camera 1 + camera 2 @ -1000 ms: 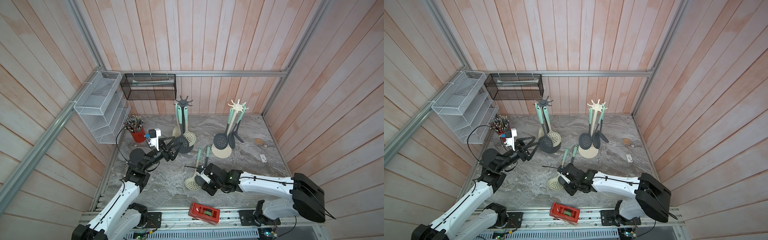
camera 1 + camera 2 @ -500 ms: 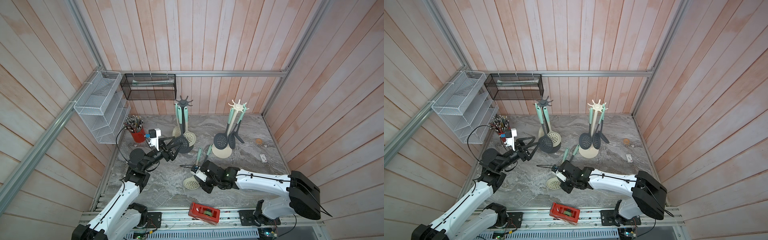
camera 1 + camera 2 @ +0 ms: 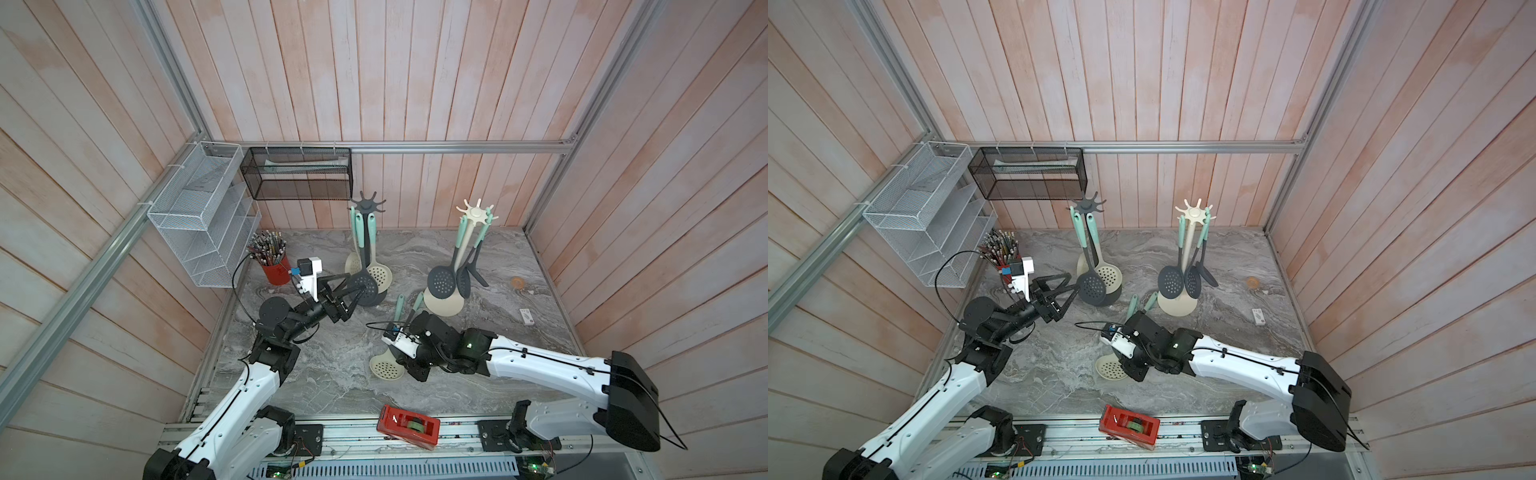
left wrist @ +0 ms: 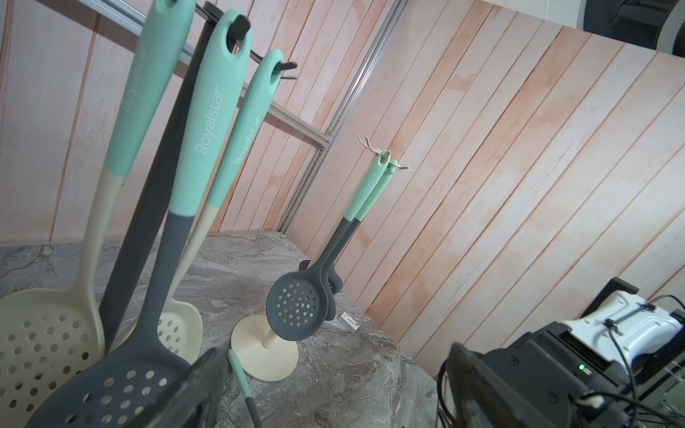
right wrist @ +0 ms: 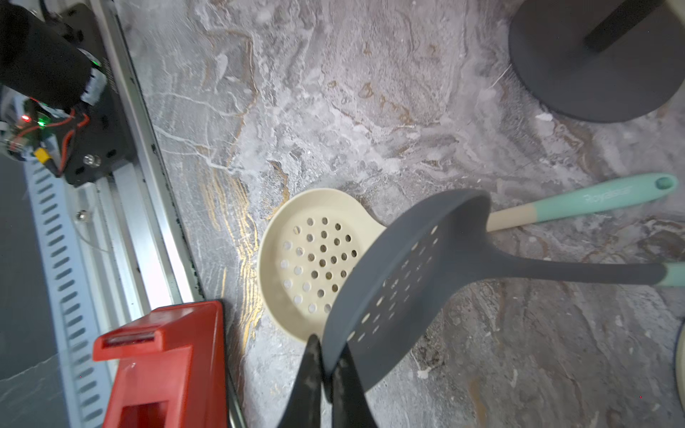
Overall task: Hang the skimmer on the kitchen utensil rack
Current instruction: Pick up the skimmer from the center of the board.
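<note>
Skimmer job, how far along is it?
Done: the right gripper is shut on the head rim of the grey skimmer, tilted above the cream skimmer lying flat. In hand: the lift. Left: carry it to the dark rack, probably, and hook its handle hole on a free prong. The left gripper hangs open beside that rack.

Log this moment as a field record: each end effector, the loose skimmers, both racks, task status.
right end effector: shut on the bowl rim of the grey skimmer
grey skimmer: tilted, bowl over the cream skimmer
cream skimmer: lying on the table, not held
left end effector: open, beside the dark rack
cream rack: grey utensils hanging
task status: grey skimmer gripped, not yet hung
</note>
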You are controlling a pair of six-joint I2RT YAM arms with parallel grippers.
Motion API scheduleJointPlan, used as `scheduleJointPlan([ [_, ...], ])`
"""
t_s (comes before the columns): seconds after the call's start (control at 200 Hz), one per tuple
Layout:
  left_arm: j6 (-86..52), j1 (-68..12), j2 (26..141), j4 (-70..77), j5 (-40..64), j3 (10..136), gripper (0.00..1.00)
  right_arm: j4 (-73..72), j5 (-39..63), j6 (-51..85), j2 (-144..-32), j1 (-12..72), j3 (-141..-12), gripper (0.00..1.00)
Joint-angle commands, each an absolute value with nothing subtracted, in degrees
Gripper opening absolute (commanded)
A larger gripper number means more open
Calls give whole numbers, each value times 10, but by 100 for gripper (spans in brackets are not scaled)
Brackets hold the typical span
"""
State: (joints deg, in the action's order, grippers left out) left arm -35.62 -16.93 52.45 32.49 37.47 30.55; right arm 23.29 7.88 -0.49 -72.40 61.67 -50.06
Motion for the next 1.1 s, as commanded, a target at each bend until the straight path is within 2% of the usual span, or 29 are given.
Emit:
scheduleJointPlan([
  [0.0,-360,-169,518,312,380,319,94,239,81,-21,-679,614,-516,0],
  [0.53,-387,-173,542,246,436,366,94,148,19,-60,-543,614,-510,0],
  [0.685,-387,-198,580,215,467,401,93,131,50,-82,-522,613,-523,0],
  [0.82,-340,-243,615,101,438,470,94,147,107,-95,-524,613,-554,0],
  [1.095,-346,-260,662,24,413,526,93,232,184,-115,-517,613,-593,0],
])
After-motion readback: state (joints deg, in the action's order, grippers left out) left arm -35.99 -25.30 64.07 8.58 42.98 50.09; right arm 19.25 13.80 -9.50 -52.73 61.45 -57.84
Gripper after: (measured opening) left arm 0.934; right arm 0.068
